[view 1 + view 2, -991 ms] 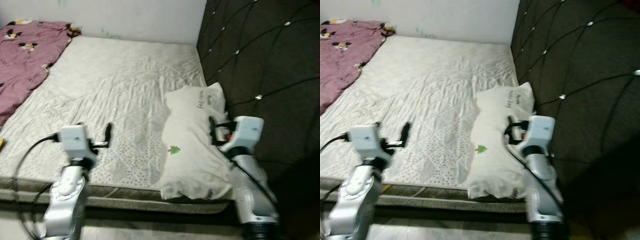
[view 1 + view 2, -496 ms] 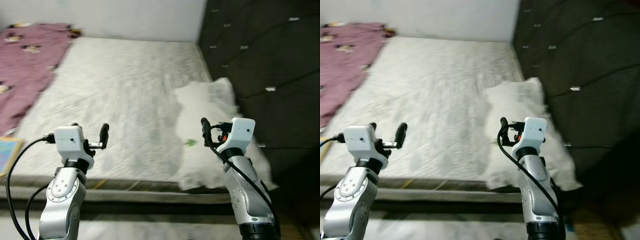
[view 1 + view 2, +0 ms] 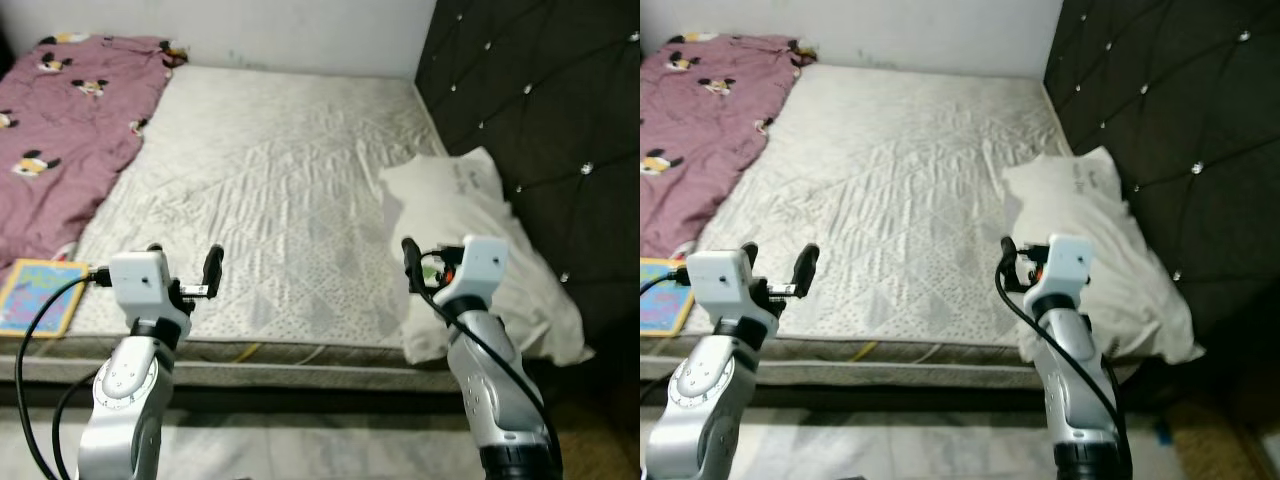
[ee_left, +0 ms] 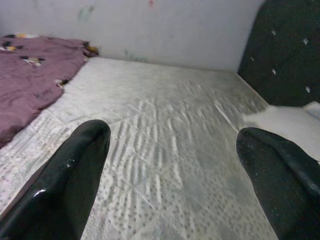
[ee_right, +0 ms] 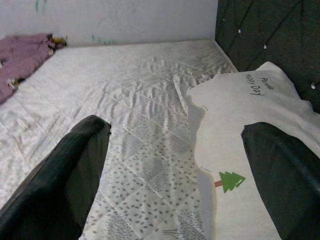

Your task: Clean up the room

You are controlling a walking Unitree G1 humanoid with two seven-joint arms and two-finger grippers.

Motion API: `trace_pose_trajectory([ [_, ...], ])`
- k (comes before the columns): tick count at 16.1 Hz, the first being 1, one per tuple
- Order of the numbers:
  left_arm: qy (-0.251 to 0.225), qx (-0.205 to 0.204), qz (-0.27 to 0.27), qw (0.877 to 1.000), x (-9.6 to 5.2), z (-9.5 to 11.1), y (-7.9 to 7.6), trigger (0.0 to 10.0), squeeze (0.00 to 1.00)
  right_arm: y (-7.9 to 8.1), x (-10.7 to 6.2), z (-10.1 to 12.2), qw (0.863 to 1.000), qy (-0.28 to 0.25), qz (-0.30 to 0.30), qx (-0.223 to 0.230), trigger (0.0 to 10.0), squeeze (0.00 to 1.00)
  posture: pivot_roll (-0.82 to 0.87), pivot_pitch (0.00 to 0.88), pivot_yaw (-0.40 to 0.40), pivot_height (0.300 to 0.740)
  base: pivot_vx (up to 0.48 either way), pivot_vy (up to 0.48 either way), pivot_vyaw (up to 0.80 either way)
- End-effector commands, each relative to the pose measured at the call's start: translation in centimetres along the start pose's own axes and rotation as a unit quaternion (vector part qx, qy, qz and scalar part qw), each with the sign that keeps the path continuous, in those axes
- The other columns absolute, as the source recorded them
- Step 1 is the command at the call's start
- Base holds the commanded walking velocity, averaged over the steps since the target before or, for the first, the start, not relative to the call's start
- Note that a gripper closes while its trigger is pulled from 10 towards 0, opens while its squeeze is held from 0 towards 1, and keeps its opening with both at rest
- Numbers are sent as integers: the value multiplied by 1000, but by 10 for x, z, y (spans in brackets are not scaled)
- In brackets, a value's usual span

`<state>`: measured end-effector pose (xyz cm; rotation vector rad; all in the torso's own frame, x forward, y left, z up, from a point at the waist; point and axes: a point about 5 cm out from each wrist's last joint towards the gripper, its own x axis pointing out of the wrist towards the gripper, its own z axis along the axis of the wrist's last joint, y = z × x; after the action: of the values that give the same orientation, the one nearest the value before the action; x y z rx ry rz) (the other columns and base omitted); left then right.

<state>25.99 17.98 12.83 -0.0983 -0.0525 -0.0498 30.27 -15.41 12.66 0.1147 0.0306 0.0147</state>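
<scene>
Our right gripper (image 5: 175,165), fingers apart and empty, hovers just beside the white tree-printed pillow (image 3: 480,250), which lies lengthwise along the bed's (image 3: 270,180) headboard edge, nearer this arm.

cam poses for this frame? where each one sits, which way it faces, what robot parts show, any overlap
Left eye: head, looking forward and down at the mattress; both silver arms, left gripper, right gripper.
Right eye: same head pair, same scene; pillow by the headboard.
Left wrist: along its two black fingers, jaws open, facing the mattress, purple blanket.
Right wrist: along its fingers, jaws open, facing the pillow.
Shared: all four show mattress and pillow.
</scene>
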Motion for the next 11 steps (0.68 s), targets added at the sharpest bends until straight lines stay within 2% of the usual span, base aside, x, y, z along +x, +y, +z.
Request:
trace_pose_trajectory([
  [1, -9, -7, -23, 1000, 2, 4, -10, 10000, 0, -10, -2, 0, 1000, 3, -16, -4, 10000, 0, -51, 87, -11, 740, 379, 0, -494],
  [3, -9, -9, -25, 1000, 1, 5, -10, 10000, 0, -10, -2, 0, 1000, 4, -15, -5, 10000, 0, -53, 87, -13, 740, 390, 0, -481],
  [11, -7, -12, -31, 999, 0, 3, -12, 10000, 0, -9, -2, 0, 1000, 6, -9, -10, 10000, 0, -51, 80, -16, 740, 401, 0, 0],
])
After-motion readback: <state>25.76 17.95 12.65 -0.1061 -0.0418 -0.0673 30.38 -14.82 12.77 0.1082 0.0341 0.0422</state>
